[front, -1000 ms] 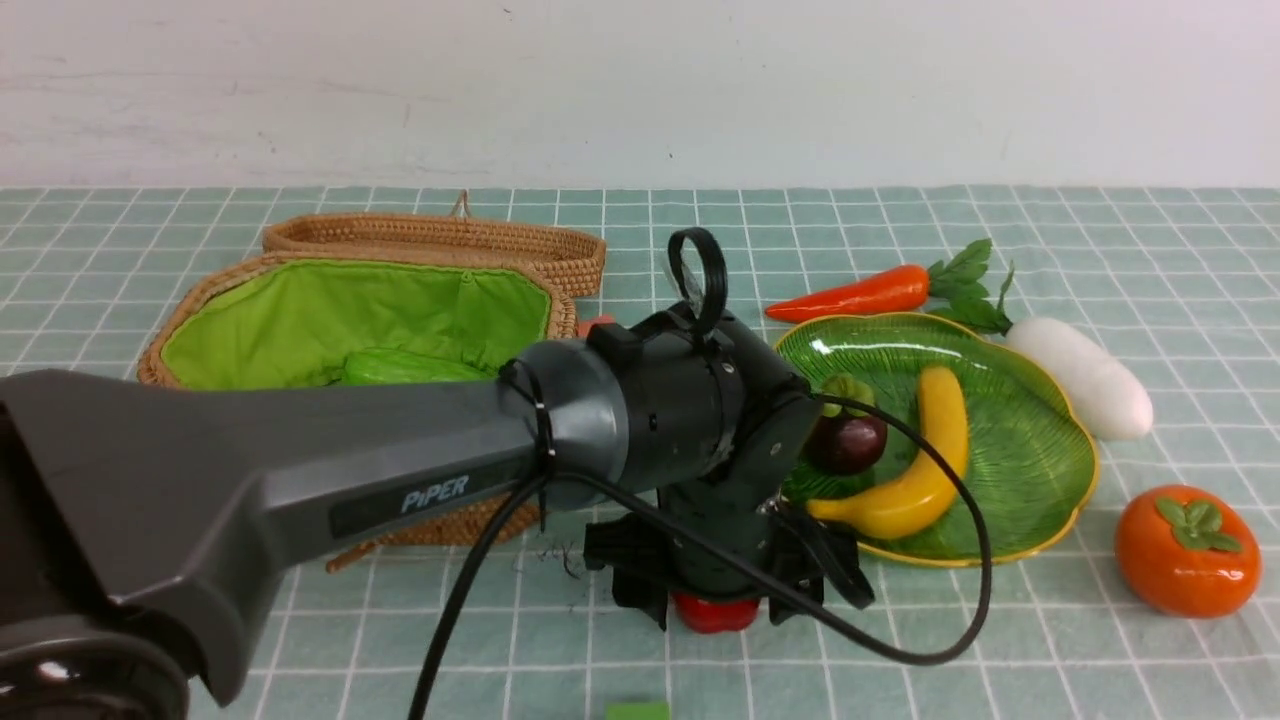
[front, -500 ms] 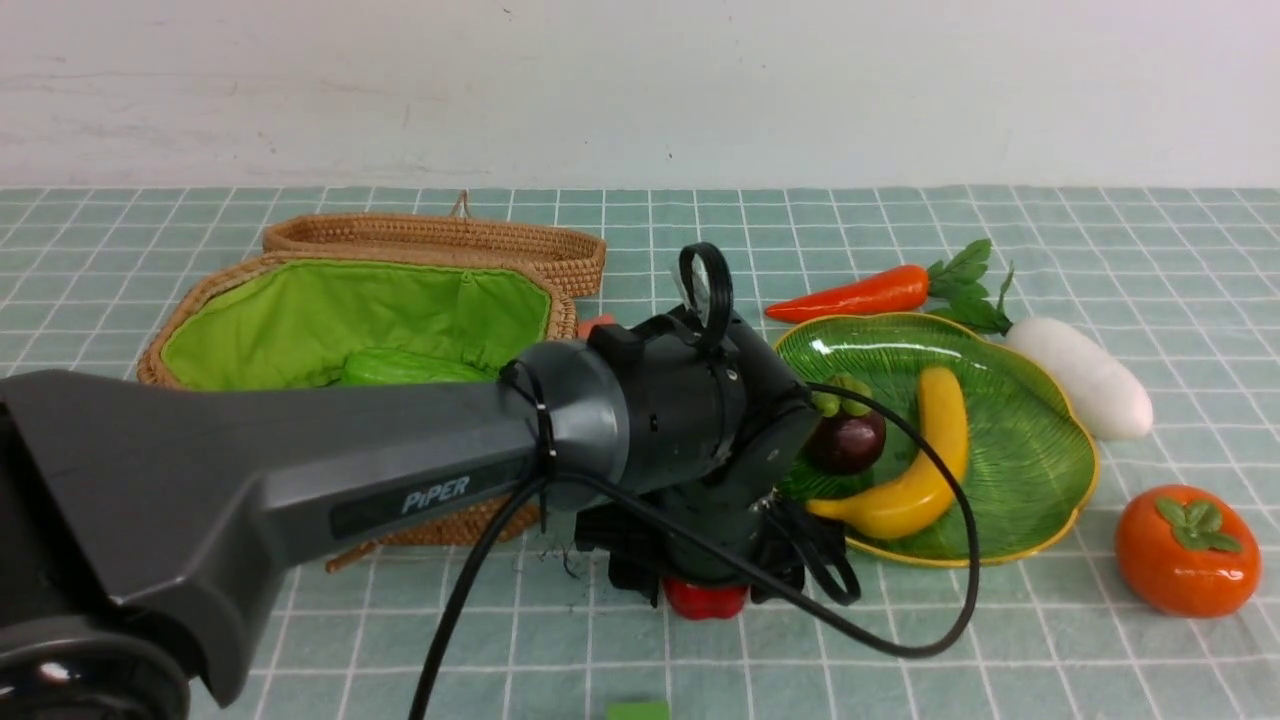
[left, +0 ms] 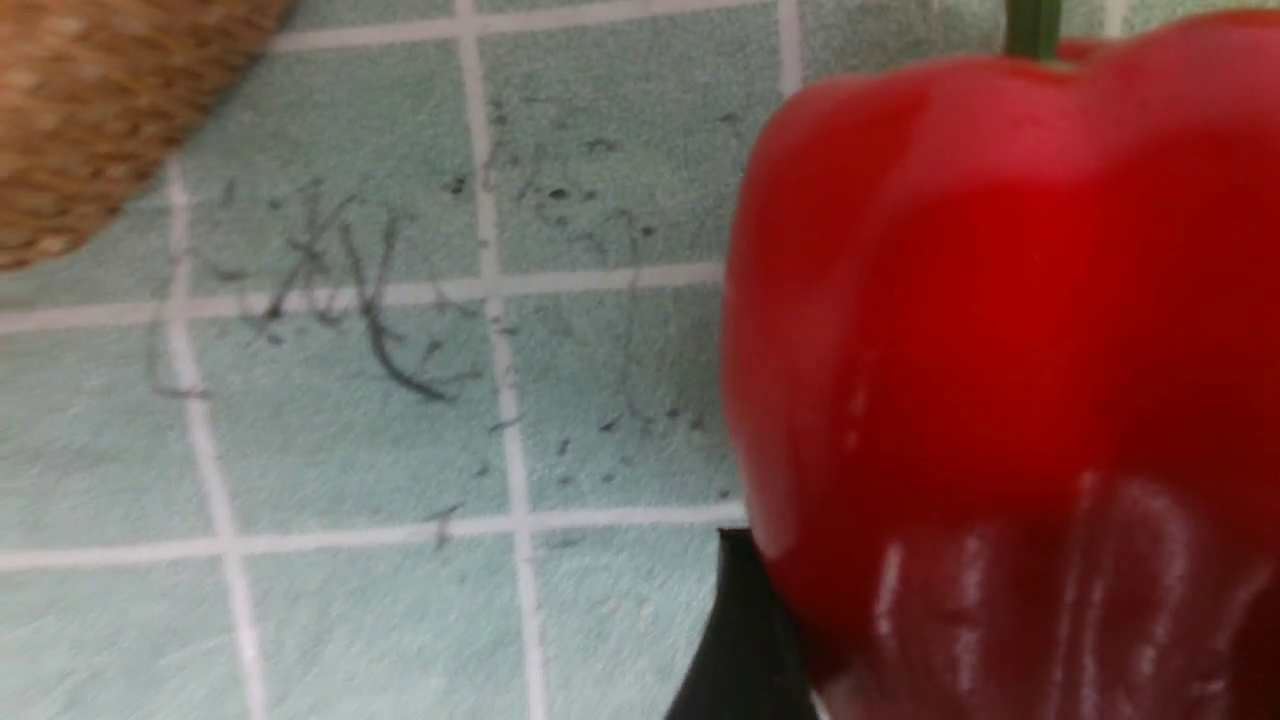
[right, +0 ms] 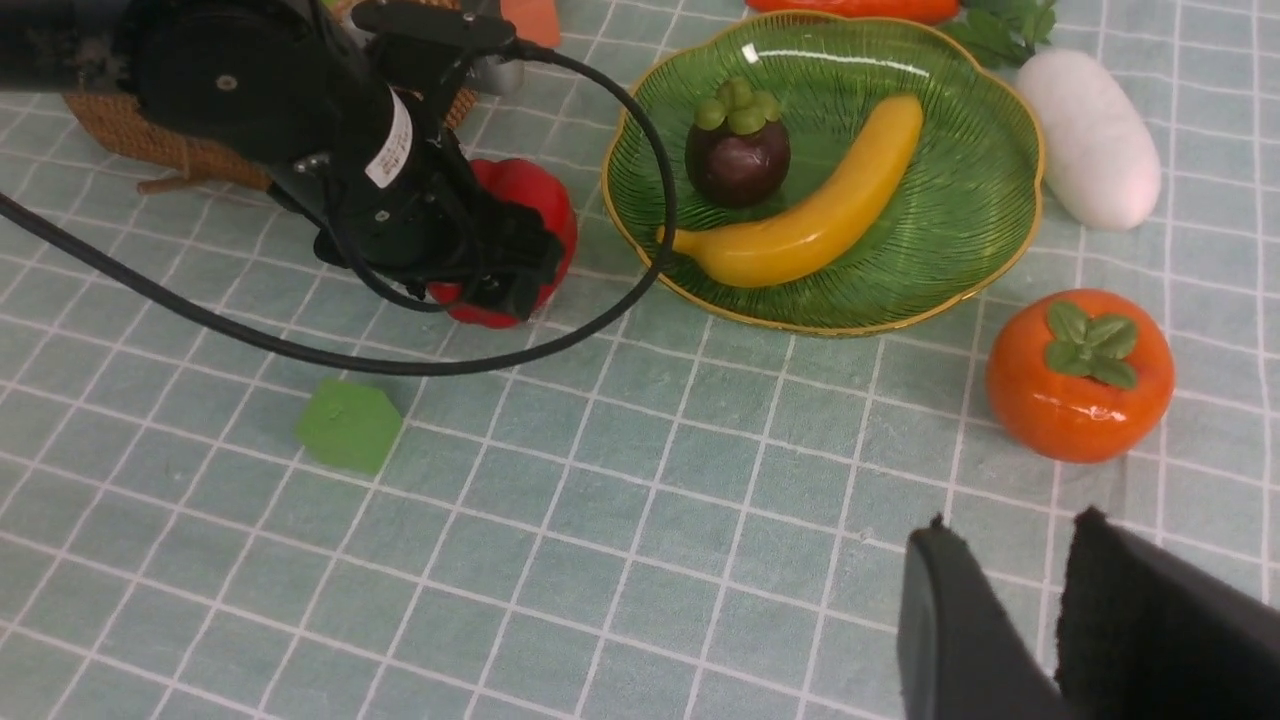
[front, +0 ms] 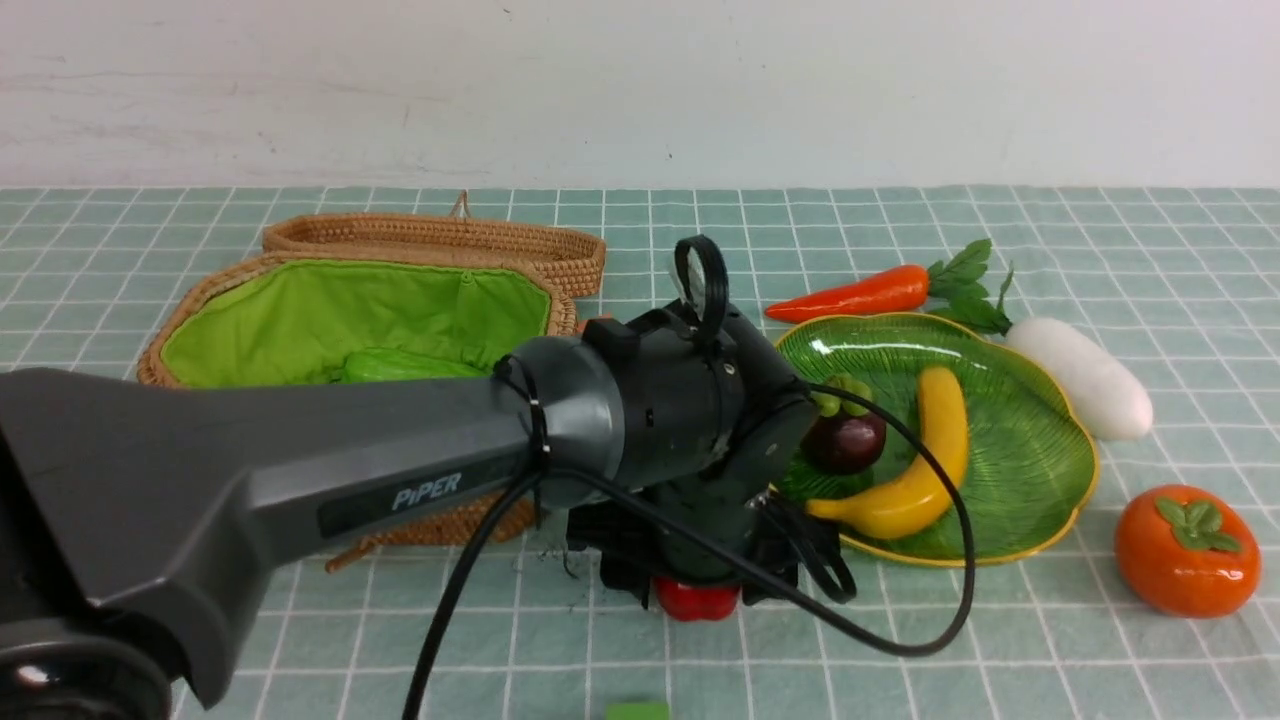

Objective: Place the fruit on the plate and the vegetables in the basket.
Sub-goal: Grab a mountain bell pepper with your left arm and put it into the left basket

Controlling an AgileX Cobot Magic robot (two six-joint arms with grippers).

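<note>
- Two fruits on plate (front: 1030, 460): banana (front: 915, 460) and mangosteen (front: 845, 440); persimmon (front: 1187, 548) just beside it.
- Between left gripper's open jaws: red bell pepper (left: 1000, 350), between plate and basket (front: 300, 320), its destination.
- Right gripper (right: 1015, 545) narrowly parted, empty.

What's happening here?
The left end effector is down over the glossy red bell pepper beside the tan wicker basket; its jaws straddle it, but a firm grip isn't clear. The bumpy green gourd is already in the basket; the dark purple mangosteen and curved yellow banana sit on the green leaf-shaped plate. The orange persimmon, orange carrot and white radish lie on the checked cloth. The right end effector hovers empty.
</note>
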